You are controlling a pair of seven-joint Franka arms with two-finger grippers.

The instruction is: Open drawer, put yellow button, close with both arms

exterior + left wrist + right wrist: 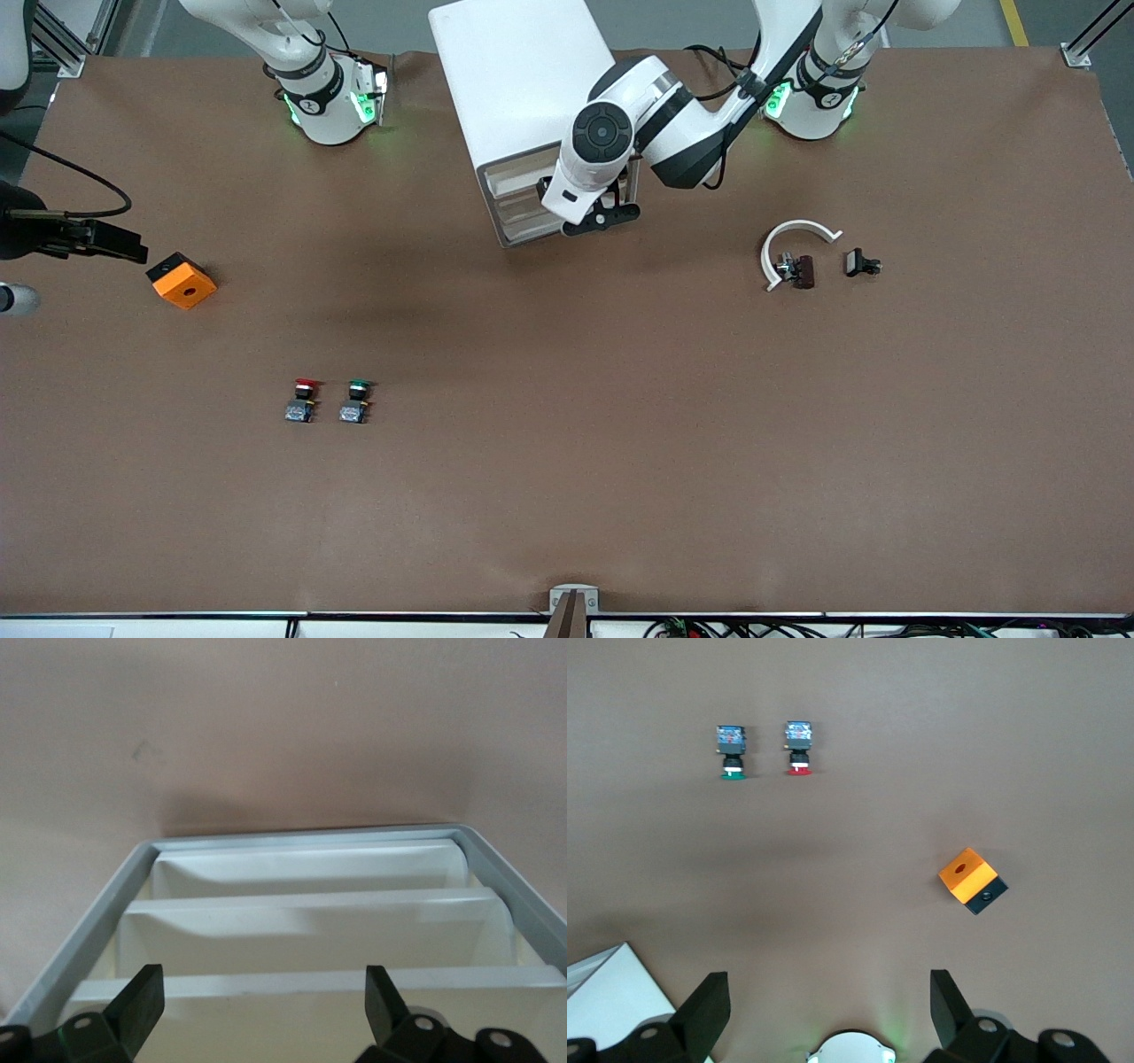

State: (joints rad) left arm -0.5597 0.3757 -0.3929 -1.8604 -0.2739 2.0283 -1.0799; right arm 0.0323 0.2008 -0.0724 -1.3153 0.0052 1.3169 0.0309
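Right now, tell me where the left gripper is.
The left gripper hangs open at the front of the white cabinet, level with its drawers, midway between the two arms' bases in the front view.

Table: I see a brown mat covering the whole top, evenly lit, soft shadows.
Frame: aluminium rails stand at the corners by the bases.
Near edge: a white strip with cables.
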